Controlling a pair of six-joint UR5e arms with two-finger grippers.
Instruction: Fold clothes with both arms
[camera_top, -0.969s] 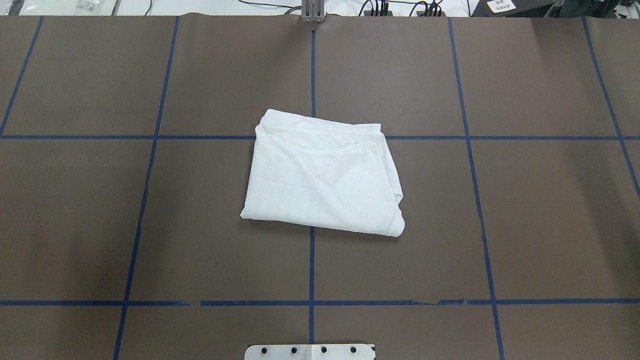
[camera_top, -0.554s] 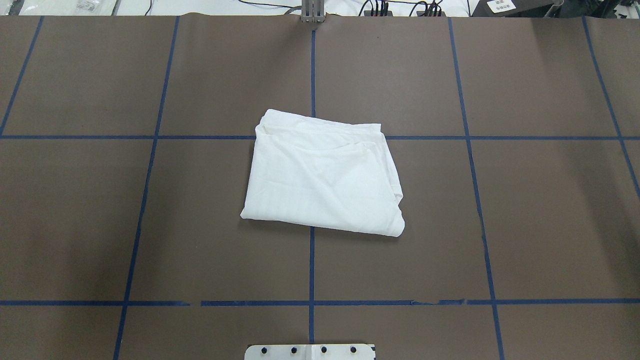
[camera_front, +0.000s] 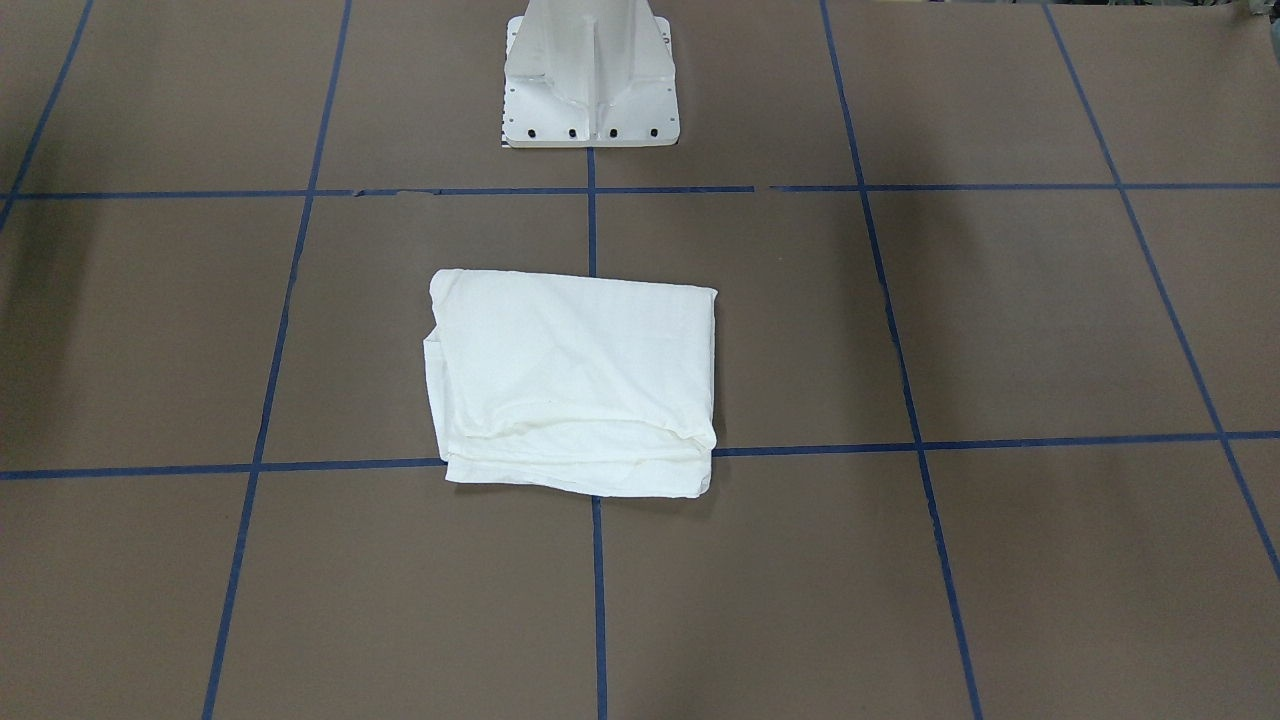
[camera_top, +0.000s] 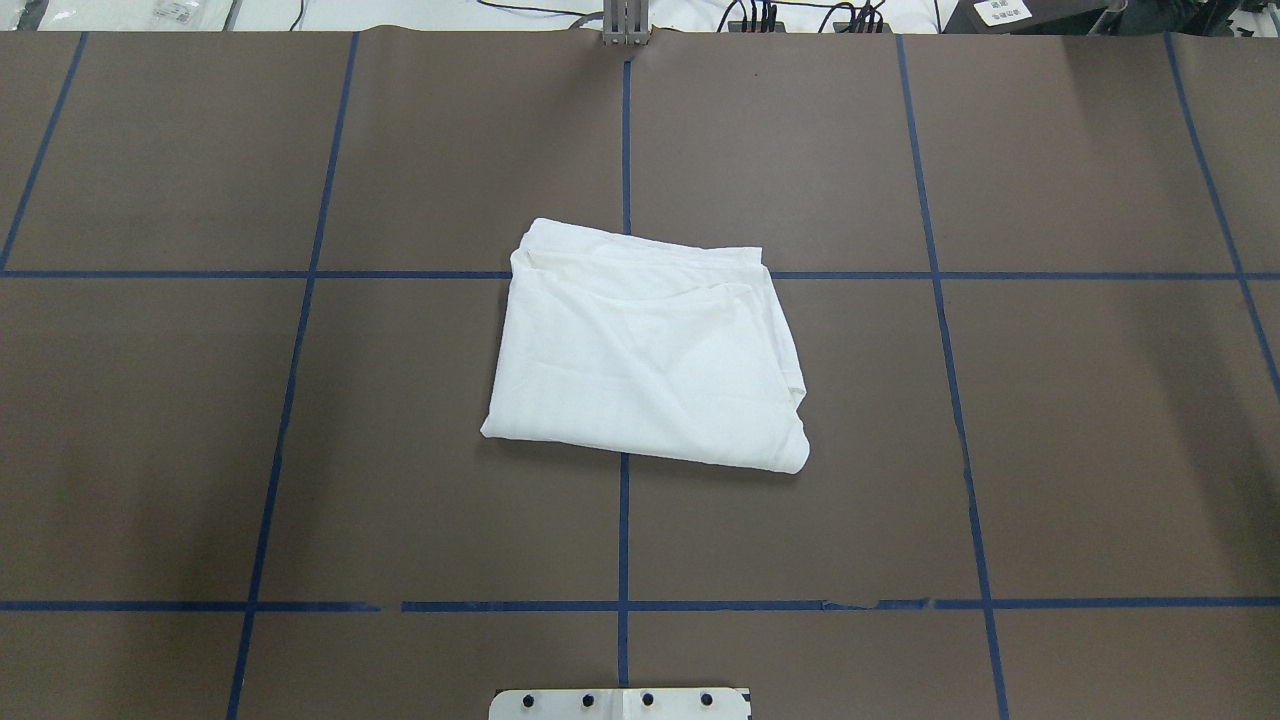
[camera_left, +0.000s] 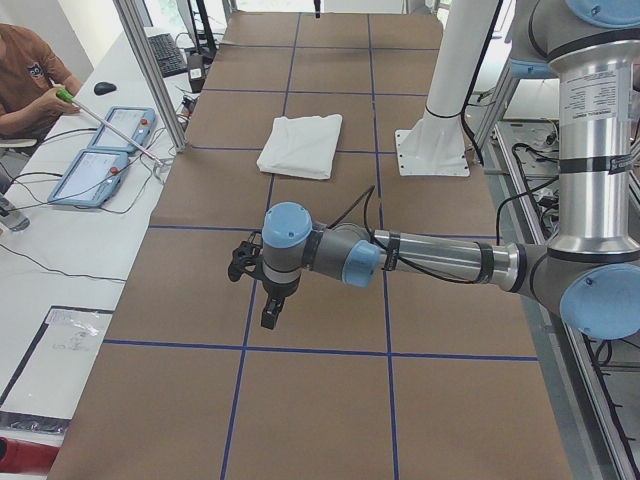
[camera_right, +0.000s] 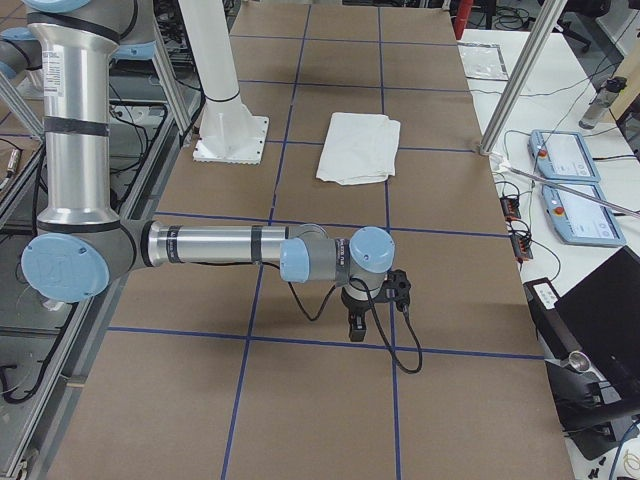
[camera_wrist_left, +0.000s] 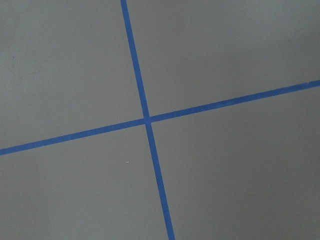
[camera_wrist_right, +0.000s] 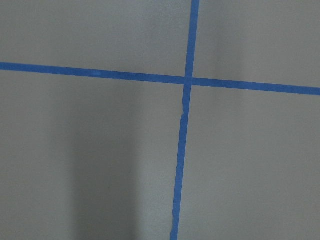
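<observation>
Arms (camera_left: 430, 262) appear solely in side views; T-shirt (camera_top: 645, 350) overhead.

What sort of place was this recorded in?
Probably a robotics lab or test cell: the left arm reaches over a brown table gridded with blue tape, and an operator is at control tablets beside it.
</observation>
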